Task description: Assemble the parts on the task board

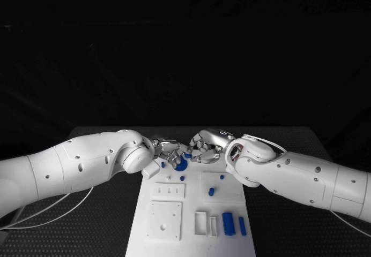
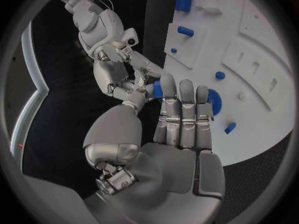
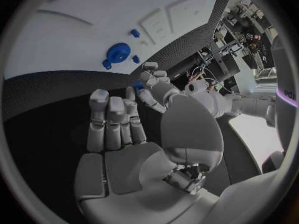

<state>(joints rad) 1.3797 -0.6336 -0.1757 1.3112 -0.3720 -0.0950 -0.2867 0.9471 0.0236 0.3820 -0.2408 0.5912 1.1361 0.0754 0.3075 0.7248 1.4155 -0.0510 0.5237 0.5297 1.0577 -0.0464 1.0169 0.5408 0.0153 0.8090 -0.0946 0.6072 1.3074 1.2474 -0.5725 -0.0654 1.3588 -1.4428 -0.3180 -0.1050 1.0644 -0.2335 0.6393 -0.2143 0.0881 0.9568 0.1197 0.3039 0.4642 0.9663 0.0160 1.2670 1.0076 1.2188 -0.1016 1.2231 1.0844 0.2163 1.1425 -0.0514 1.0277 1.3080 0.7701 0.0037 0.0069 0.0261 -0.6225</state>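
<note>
Both hands meet at the far end of the task board (image 1: 193, 235). Your left hand (image 1: 171, 151) and your right hand (image 1: 202, 149) are touching fingertip to fingertip, and between them you are pinching one small blue part (image 2: 157, 89). It looks like both hands hold it at once, maybe to pass it across. Just under the hands sits a round blue part (image 1: 181, 166) on the board, with a few small blue pegs (image 1: 211, 190) near it. Closer to you, well away from the hands, two long blue parts (image 1: 228, 223) lie beside the white slots (image 1: 206, 224). So you have a lot left to do: most holes look empty, and the part in your fingers has not gone into its place yet.
</note>
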